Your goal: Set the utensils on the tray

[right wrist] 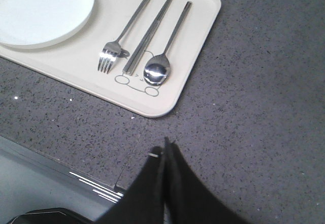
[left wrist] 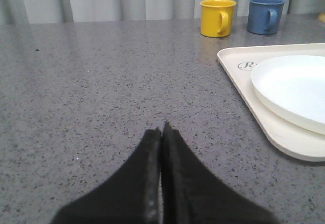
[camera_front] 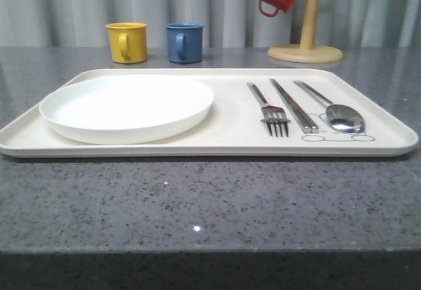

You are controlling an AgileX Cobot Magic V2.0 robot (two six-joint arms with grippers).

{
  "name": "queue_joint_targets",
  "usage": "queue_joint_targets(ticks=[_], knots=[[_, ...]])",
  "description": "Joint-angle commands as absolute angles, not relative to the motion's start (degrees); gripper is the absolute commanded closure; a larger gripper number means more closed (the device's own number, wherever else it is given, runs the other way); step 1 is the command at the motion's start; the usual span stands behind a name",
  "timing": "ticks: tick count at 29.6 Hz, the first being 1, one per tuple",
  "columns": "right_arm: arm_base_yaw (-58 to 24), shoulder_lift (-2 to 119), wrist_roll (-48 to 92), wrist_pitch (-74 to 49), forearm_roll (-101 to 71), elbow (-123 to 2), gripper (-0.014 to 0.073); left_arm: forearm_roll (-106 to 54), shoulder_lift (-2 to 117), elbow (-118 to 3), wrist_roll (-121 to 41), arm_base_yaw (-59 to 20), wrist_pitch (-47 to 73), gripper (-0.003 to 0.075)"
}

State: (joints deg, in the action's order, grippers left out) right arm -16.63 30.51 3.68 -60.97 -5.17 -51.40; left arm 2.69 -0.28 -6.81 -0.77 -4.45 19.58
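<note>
My left gripper (left wrist: 161,132) and right gripper (right wrist: 166,148) hover over bare grey table (camera_front: 210,198), jaws clenched on nothing. On the cream tray (camera_front: 217,142) lie the white plate (camera_front: 128,106) and, side by side near its right end, fork (camera_front: 270,109), chopsticks (camera_front: 294,104) and spoon (camera_front: 335,111). I judge the setting complete; the best handling now is keeping both arms clear of the tray.

Fork (right wrist: 122,38), chopsticks (right wrist: 150,33), spoon (right wrist: 167,46) side by side on tray (right wrist: 203,10); tool (right wrist: 166,150) closed.
</note>
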Motion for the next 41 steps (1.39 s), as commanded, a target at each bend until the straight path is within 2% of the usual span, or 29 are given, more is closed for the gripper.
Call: queue_joint_targets(ticks=[1,11,41], knots=[[-16.56,30.74,3.72,-57.19,-5.31,-52.62,0.0662,1.13,-1.69,-5.91,-0.74,-3.67,10.19,0.0738],[-16.56,30.74,3.72,-57.24,-5.31,-52.62,0.0662,0.69,-1.69,0.31,-0.74,-3.19,0.35,0.0738],[-16.56,30.74,3.72,-57.24,-5.31,-52.62,0.0662,0.57,-1.69,0.31,-0.74,-4.45,0.0,0.0738]])
